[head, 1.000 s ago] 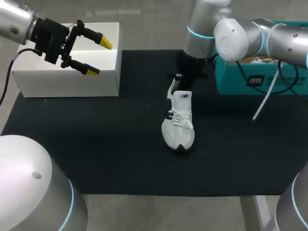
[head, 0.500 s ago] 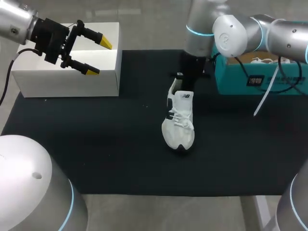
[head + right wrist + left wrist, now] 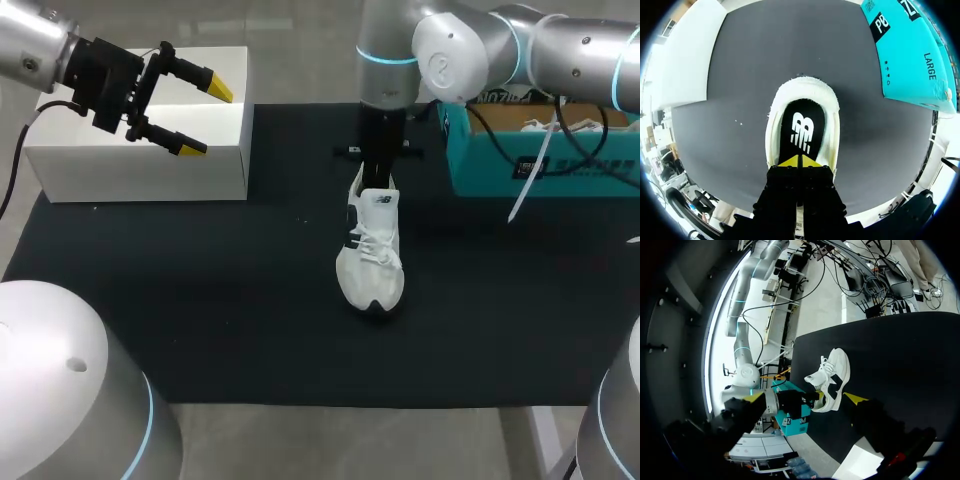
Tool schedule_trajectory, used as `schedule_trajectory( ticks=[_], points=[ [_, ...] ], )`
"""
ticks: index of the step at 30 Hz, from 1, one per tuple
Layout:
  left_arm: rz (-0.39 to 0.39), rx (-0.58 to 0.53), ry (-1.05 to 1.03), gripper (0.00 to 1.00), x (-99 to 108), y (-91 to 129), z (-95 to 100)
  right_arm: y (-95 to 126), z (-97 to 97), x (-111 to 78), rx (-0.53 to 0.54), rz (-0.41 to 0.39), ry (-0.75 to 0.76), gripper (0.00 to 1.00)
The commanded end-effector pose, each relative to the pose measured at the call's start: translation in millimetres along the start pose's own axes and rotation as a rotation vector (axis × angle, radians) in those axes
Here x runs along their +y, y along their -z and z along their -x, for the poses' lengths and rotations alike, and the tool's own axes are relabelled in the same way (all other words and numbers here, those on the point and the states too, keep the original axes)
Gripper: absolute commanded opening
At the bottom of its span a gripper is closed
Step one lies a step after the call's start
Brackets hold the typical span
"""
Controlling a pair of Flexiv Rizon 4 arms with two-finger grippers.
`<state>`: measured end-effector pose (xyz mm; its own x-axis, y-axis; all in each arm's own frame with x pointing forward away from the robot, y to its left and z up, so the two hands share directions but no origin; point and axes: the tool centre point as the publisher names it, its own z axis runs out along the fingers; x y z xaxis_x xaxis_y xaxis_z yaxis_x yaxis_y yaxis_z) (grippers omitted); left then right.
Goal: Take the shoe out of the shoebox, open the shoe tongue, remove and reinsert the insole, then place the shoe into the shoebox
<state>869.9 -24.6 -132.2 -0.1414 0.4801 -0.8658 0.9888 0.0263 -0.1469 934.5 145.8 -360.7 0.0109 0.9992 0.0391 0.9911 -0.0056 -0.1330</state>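
Observation:
A white shoe point(image 3: 370, 255) with black side marks stands on the black mat point(image 3: 200, 300), toe toward me. My right gripper point(image 3: 376, 182) comes down at its opening. In the right wrist view its yellow tips point(image 3: 799, 161) are shut together and are at the tongue end of the visible black insole point(image 3: 802, 131), which lies inside the shoe point(image 3: 802, 90). I cannot tell if they pinch anything. The teal shoebox point(image 3: 545, 160) stands at the right. My left gripper point(image 3: 190, 115) hangs open over the white box point(image 3: 135, 165), far from the shoe point(image 3: 832, 382).
The white box takes up the mat's back left corner, and in the right wrist view it point(image 3: 687, 55) lies off to one side of the shoe. The teal shoebox point(image 3: 910, 55) lies on the other side. Bare mat lies in front of the shoe.
My right arm's upper links have swung to the left while its gripper stayed at the shoe's opening. The shoe and the left arm have not moved.

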Motion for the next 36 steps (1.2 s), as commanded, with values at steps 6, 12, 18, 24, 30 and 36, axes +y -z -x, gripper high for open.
schedule_trajectory(
  ticks=[6,12,18,24,30,36],
  points=[
    [-0.001,0.003,-0.001,1.0,0.5,0.2,0.2,-1.4,-5.7,-13.1,-0.034,-0.036,-0.005,0.0],
    [-0.001,0.003,-0.001,1.0,0.5,0.2,0.2,-2.9,-4.5,-12.7,-0.03,-0.048,-0.016,0.22],
    [-0.001,0.003,-0.001,1.0,0.5,0.2,0.2,-3.3,-6.1,-12.2,-0.026,-0.066,-0.018,0.82],
    [-0.001,0.003,-0.001,1.0,0.5,0.2,0.2,-4.2,-5.5,-12.8,-0.028,-0.072,-0.027,1.0],
    [-0.001,0.003,-0.001,1.0,0.5,0.2,0.2,-4.1,-4.9,-16.9,-0.028,-0.074,-0.038,1.0],
    [-0.001,0.003,-0.001,1.0,0.5,0.2,0.2,-4.8,-4.1,-20.7,-0.029,-0.077,-0.051,1.0]
  ],
)
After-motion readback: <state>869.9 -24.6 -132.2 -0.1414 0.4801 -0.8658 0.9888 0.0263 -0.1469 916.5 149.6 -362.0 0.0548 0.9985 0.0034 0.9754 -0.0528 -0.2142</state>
